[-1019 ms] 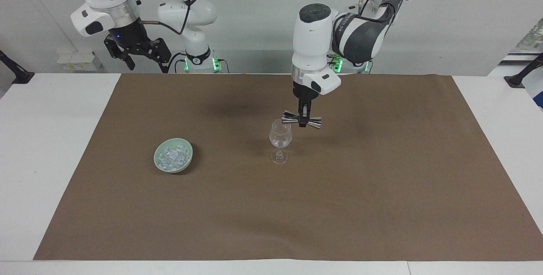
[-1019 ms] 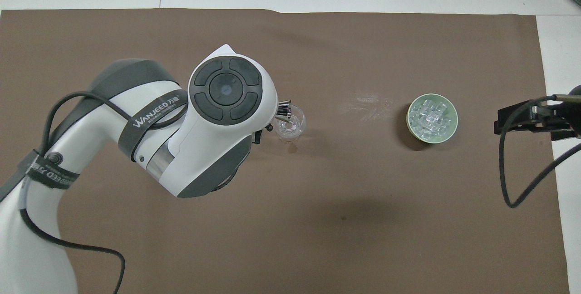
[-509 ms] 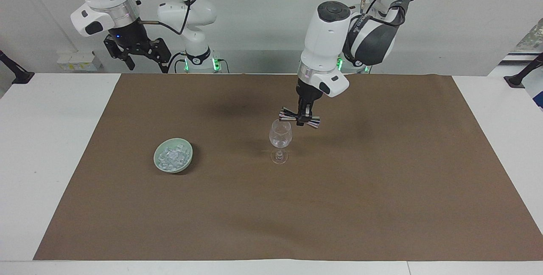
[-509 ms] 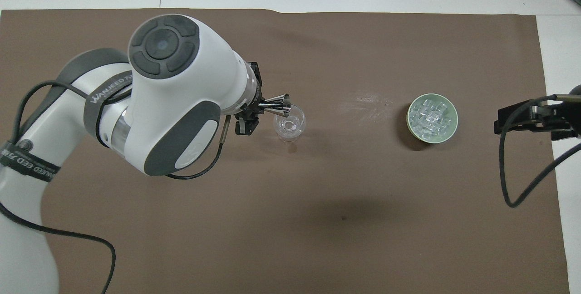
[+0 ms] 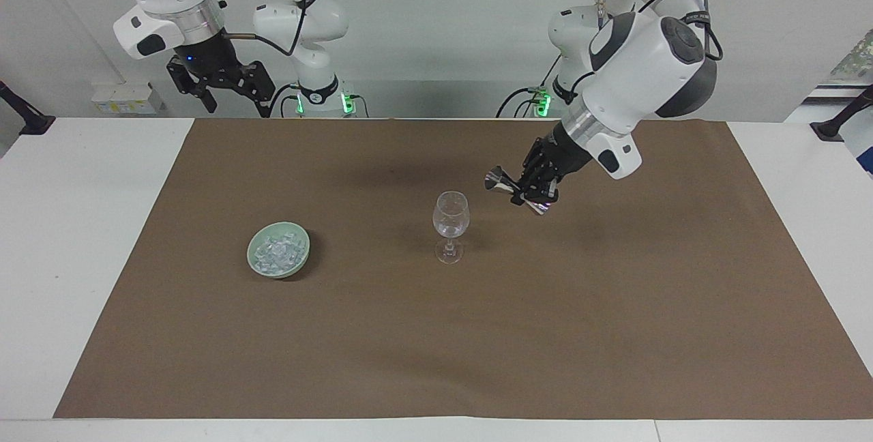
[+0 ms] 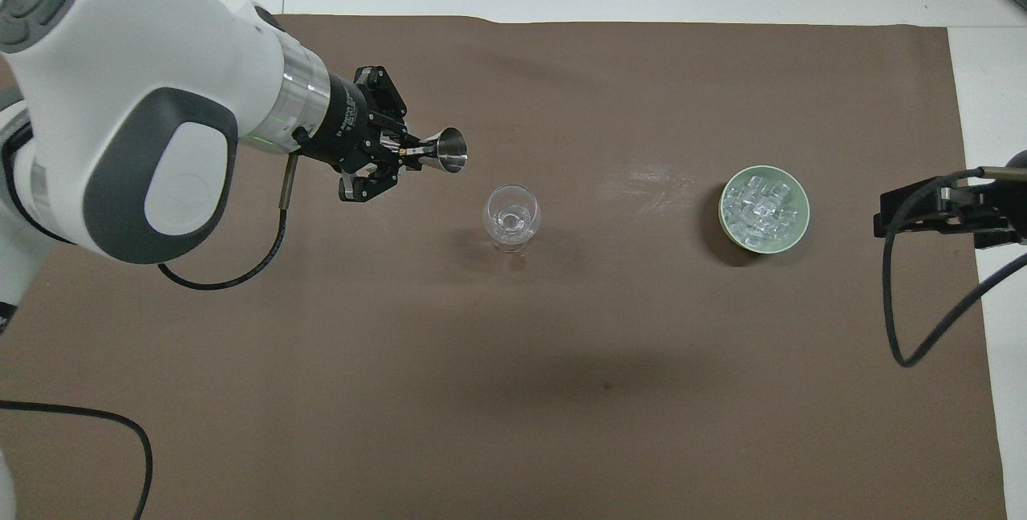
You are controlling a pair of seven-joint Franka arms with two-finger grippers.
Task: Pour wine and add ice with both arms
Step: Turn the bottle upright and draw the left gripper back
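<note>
Brown paper covers the middle of my table, and on it I see the ice heaped in a small pale green bowl toward the right arm's end. I read the chunks as clear and whitish, filling the bowl well. Near the middle of the paper, well apart from the bowl, a clear stemmed glass stands upright; I cannot tell whether anything is in it.

My left hand is up in the air over bare paper beside the glass, toward the left arm's end. Its fingers are closed tight on the waist of a silver double-ended jigger, which lies tilted, one cup pointing toward the glass but clear of its rim. In the overhead view I see the jigger's open mouth apart from the glass.

My right hand waits raised over the table's edge at the right arm's end, fingers spread wide, holding nothing
</note>
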